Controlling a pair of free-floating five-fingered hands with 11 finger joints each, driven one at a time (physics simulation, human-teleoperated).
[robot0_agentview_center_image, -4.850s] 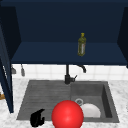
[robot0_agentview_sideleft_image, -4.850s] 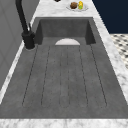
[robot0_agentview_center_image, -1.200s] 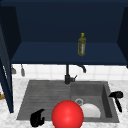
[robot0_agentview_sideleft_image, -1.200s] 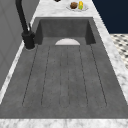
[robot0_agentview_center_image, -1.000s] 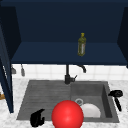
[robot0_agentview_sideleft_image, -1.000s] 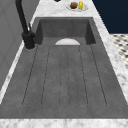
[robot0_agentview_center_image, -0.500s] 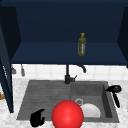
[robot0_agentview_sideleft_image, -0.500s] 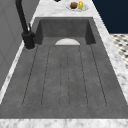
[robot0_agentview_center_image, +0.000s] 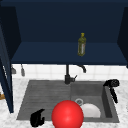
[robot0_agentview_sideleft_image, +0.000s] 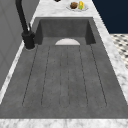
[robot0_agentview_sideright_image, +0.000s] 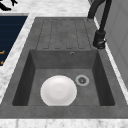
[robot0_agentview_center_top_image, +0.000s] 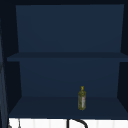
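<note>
My right hand (robot0_agentview_center_image: 111, 83) hangs in the air over the right edge of the sink (robot0_agentview_center_image: 45, 95), and my fingers (robot0_agentview_center_image: 114, 95) point down, straight and loose, holding nothing. The thing nearest to it is the white plate (robot0_agentview_center_image: 90, 110), which lies flat on the bottom of the sink, down and to the left of that hand and just beside the round drain (robot0_agentview_center_image: 79, 101). From the right side, the plate (robot0_agentview_sideright_image: 58, 90) sits at the near part of the sink bowl. My left hand (robot0_agentview_center_image: 37, 118) floats by the front left corner of the sink, with its fingers bent in and nothing inside them. A big red ball (robot0_agentview_center_image: 67, 115) shows in front of the sink, between my left hand and the plate. The black tap (robot0_agentview_center_image: 68, 75) stands at the back of the sink. Up above the sink, a yellow-green bottle (robot0_agentview_center_top_image: 82, 98) stands upright on the bottom shelf of the dark blue cabinet (robot0_agentview_center_top_image: 67, 50). It has a pale label, but I cannot read any words on it.
</note>
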